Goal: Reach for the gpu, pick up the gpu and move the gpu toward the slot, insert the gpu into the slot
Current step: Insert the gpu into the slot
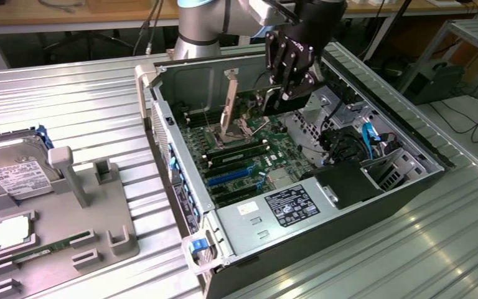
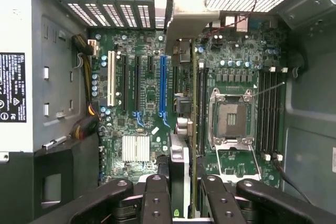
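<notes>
My gripper (image 1: 279,99) hangs inside the open computer case (image 1: 162,134), shut on the gpu (image 1: 256,118). I hold the dark card upright on its edge above the motherboard (image 1: 248,156), and its long silver bracket (image 1: 229,93) stands toward the case's rear wall. In the wrist view the gpu (image 2: 181,129) appears edge-on between my black fingers (image 2: 156,198), with the bracket (image 2: 189,9) at its far end. The card's edge runs between the blue slot (image 2: 163,85) and the CPU socket (image 2: 231,116), close beside the blue slot. The blue slots (image 1: 229,179) lie nearer the power supply than the card.
The power supply (image 1: 293,205) and drive bay with cables (image 1: 363,149) crowd the case. On the exterior view's left a grey holder (image 1: 89,205) carries a silver hard drive (image 1: 10,171), a processor (image 1: 12,232) and a green memory stick (image 1: 35,254).
</notes>
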{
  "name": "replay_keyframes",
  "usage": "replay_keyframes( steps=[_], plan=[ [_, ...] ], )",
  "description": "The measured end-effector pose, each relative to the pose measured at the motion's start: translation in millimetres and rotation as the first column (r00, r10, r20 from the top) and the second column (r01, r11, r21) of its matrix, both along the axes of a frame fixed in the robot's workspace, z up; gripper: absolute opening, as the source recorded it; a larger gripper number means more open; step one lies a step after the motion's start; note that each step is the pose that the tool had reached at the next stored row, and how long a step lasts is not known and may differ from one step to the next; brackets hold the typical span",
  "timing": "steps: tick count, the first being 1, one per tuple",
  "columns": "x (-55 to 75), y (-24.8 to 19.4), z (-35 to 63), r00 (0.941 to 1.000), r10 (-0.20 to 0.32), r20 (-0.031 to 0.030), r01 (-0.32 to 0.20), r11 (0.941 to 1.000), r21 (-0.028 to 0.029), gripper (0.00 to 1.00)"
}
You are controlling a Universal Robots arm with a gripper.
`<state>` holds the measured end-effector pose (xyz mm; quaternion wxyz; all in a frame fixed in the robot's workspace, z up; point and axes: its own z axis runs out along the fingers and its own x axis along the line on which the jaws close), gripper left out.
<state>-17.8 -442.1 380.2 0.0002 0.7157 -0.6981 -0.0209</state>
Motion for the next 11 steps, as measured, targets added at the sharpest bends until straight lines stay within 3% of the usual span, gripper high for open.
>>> replay_keyframes(
  steps=[1,4,8,11],
  plan=[
    [0.0,0.0,-1.0,1.0,0.0,0.0013,0.0,1.0,0.0001,0.28],
    [-0.6,0.0,-3.6,0.9999,0.0,0.0132,0.0,1.0,0.0,0.28],
    [-5.0,0.0,-6.7,0.9992,0.0,0.0412,0.0,1.0,0.0,0.28],
    [-8.9,0.0,-8.9,0.9984,0.0,0.0569,0.0,1.0,0.0001,0.28]
  ],
)
